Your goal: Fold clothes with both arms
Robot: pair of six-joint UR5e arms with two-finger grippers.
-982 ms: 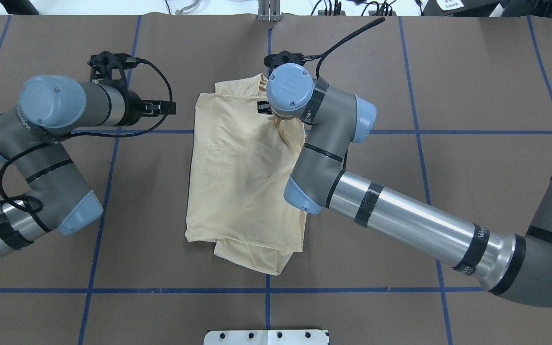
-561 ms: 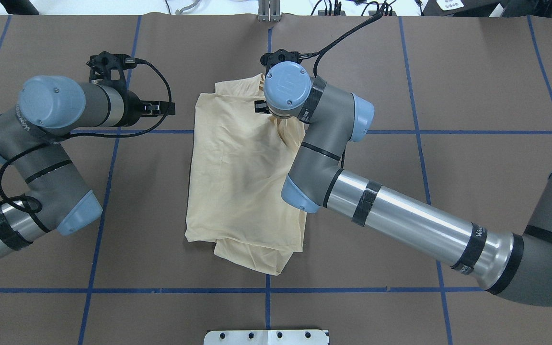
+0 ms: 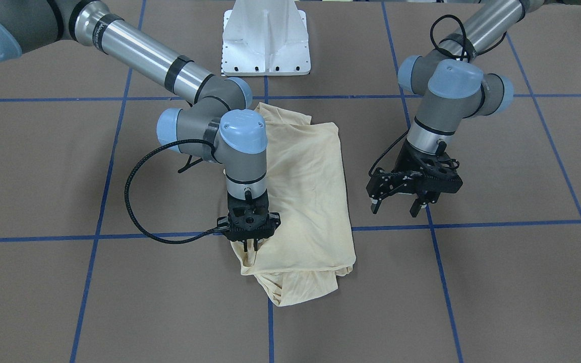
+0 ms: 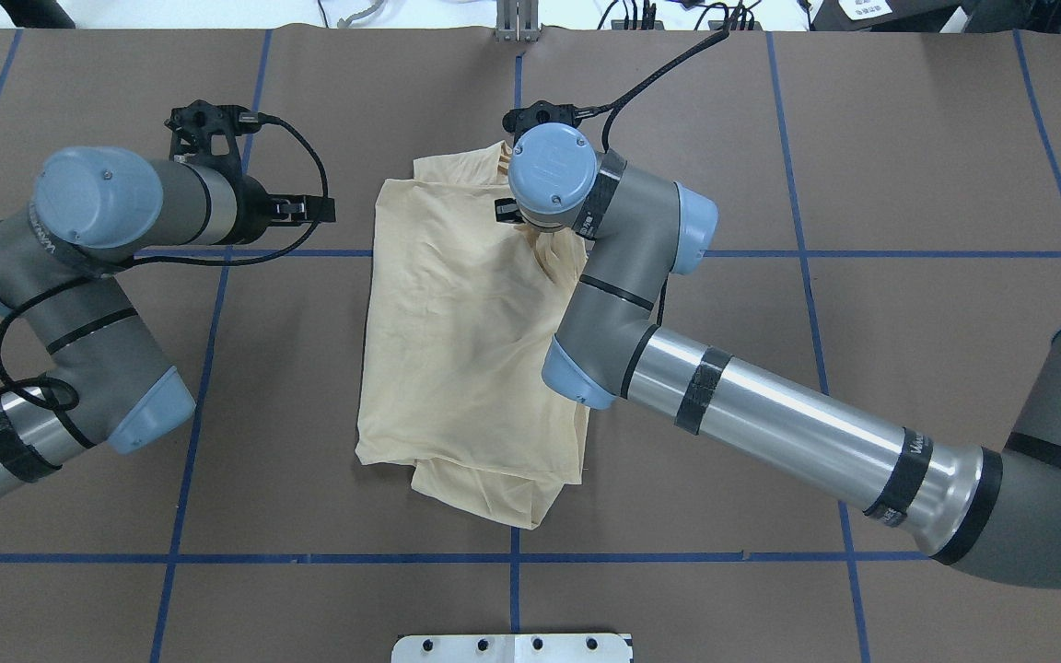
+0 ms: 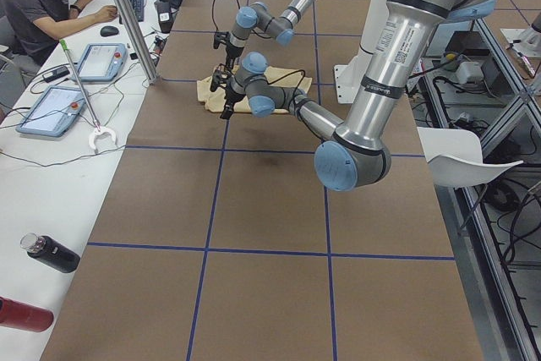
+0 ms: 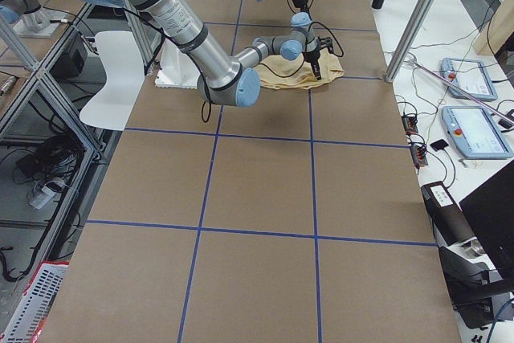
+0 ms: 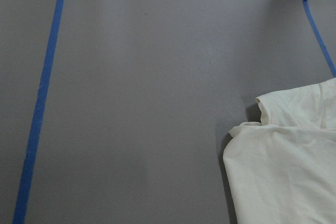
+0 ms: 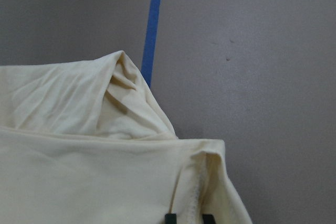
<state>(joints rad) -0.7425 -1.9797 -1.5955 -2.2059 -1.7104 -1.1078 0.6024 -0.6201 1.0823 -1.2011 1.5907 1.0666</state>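
The T-shirt [image 3: 305, 176] is laid on the table [image 3: 497, 277] straight out in front of the pedestal base [image 3: 266, 45], its near end close to the base and its length running away from it. It is already gathered into a long, narrow panel. No sleeve is seen spread out and the print is not shown, so the lengthwise folds are judged done. A looser layer is left sticking out at both ends. At the end farthest from the base, on the robot's right side, the corner is about to be pinched by the right gripper [image 3: 250, 245], its fingers drawn nearly together with cloth between them and the fabric puckered up toward them. The left gripper [image 3: 394, 207] is held over bare table on the other side of the same line from the base, apart from the cloth, with its fingers spread wide and nothing in them. The crosswise fold, by which the far end would be carried back toward the base, is judged not yet made, and no far corner is taken up for it yet.
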